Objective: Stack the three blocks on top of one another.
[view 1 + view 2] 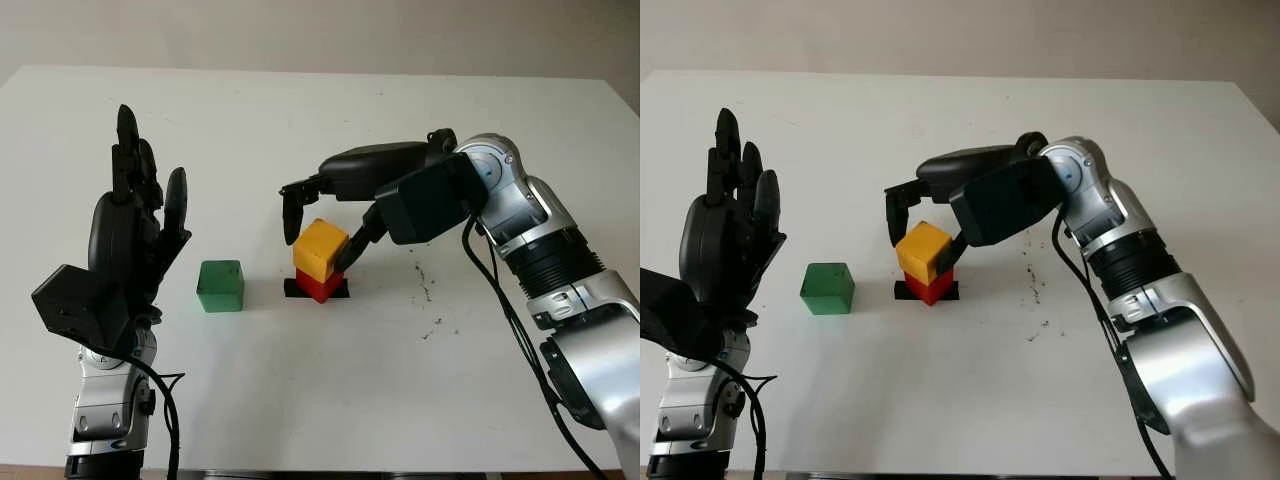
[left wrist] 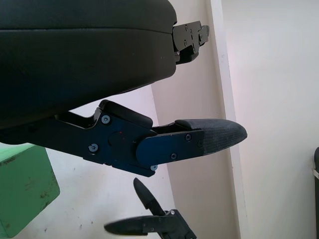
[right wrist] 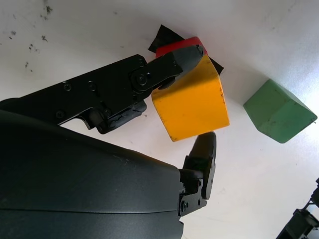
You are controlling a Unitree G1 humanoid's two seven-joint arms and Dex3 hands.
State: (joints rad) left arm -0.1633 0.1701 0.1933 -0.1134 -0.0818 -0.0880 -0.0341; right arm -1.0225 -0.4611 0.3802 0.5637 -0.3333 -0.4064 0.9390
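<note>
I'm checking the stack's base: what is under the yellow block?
The yellow block, the right hand opening around it, sits tilted on the red block, which rests on a black marker patch on the table. The patch's middle is covered.

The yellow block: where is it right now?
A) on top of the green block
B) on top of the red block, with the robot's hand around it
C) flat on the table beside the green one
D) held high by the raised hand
B: the yellow block sits tilted on the red block, the right hand around it.
</note>
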